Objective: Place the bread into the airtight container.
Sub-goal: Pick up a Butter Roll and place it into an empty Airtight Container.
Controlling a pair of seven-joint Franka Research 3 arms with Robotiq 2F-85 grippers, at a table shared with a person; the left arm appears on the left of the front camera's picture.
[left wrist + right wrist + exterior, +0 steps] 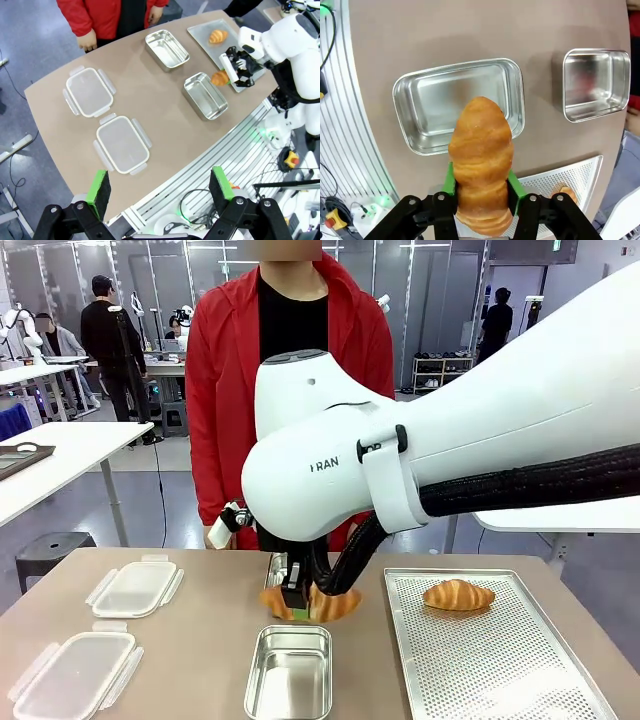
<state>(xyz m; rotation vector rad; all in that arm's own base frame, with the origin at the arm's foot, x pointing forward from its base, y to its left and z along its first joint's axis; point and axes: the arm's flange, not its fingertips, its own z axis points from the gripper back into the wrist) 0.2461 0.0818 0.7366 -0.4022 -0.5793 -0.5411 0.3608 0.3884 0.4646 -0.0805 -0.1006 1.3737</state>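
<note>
Left claw (pixel 160 187): spread and empty, high over the desk's (pixel 200 640) near edge, well apart from the work. Near steel container (pixel 290 675): empty. Just beside it, toward the tray (pixel 500 670), the right claw (pixel 482 182) pinches the bread (pixel 481 145) at mid-length, clear of the desk. The bread's long axis lies crosswise to the container's, so a wrist turn is probably needed. Beyond: far container (pixel 595 82), second croissant (pixel 458 595).
</note>
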